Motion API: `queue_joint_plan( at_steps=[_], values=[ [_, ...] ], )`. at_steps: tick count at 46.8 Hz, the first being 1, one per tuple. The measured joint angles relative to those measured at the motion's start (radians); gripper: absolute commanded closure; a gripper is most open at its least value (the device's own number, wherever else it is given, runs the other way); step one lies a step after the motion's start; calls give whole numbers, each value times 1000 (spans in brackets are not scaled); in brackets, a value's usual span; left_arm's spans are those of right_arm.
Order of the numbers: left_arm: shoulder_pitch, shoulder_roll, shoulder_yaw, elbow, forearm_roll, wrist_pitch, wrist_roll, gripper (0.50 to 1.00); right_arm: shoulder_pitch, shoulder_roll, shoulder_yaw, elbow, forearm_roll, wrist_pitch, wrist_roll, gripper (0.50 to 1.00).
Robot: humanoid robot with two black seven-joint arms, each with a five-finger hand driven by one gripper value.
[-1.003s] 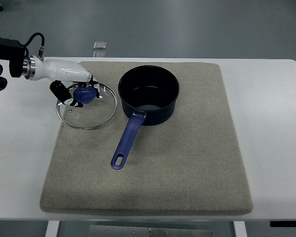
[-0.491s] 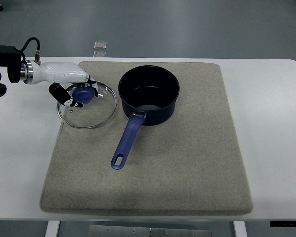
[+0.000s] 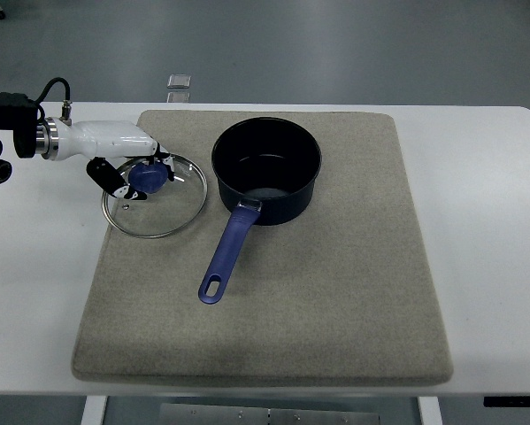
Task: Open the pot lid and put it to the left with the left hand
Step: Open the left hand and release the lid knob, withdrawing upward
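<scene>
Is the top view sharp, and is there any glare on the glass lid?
Top view: even, soft light and sharp focus; the glass lid shows only faint reflections, no strong glare; the pot casts a weak shadow on the mat.

Left arm point(image 3: 8, 142) cut off at left edge; knob point(image 3: 149, 176) partly hidden by fingers point(image 3: 105, 173); grip state unclear.

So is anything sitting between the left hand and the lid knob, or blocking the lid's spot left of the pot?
Nothing visible does. The left hand is right at the blue knob of the glass lid, which lies on the grey mat to the left of the pot, apart from it.
</scene>
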Motion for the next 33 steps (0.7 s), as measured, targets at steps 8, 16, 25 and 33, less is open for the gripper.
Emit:
queue_joint_plan(
  at_steps=[8, 16, 25, 33],
  values=[
    [9, 0, -1, -1, 0, 2, 0, 523, 0, 0, 0, 0, 0, 0, 0, 583],
    [8, 2, -4, -8, 0, 2, 0, 523, 0, 0, -1, 0, 0, 0, 0, 583],
    [-6, 38, -37, -30, -14, -3, 0, 523, 0, 0, 0, 0, 0, 0, 1, 583],
    [-34, 94, -85, -74, -19, -10, 0, 523, 0, 0, 0, 0, 0, 0, 0, 583]
  ],
)
